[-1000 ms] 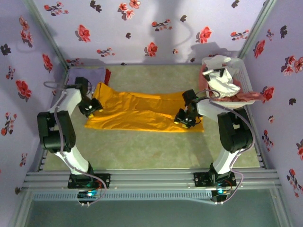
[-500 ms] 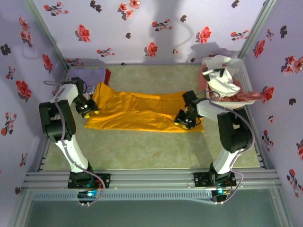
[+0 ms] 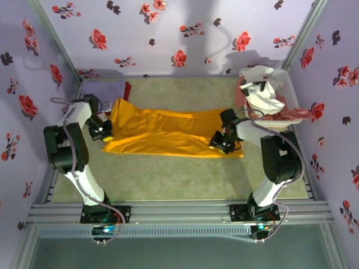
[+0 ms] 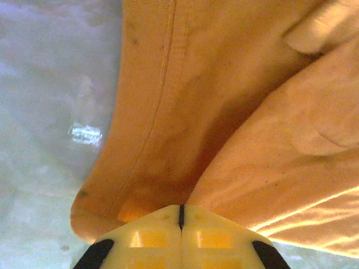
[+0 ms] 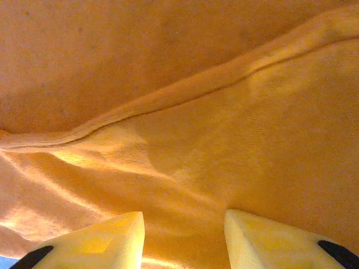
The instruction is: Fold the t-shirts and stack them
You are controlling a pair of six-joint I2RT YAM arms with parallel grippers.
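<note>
**Both grippers at the mustard-orange t-shirt**

Left gripper (image 4: pixel 180 212): jaws pressed together at the shirt's left hem, with a crease running off the tips. Can't tell if cloth is pinched. Right gripper (image 5: pixel 184 232): jaws apart, low over the shirt's right end near a seam. Mustard-orange t-shirt (image 3: pixel 168 133) lies spread mid-table (image 3: pixel 168 179). Lavender t-shirt (image 3: pixel 102 88) sits in the far left corner, red t-shirt (image 3: pixel 127 88) just beside it. White t-shirt (image 3: pixel 262 92) is heaped over the pink t-shirt (image 3: pixel 291 115) far right.
</note>
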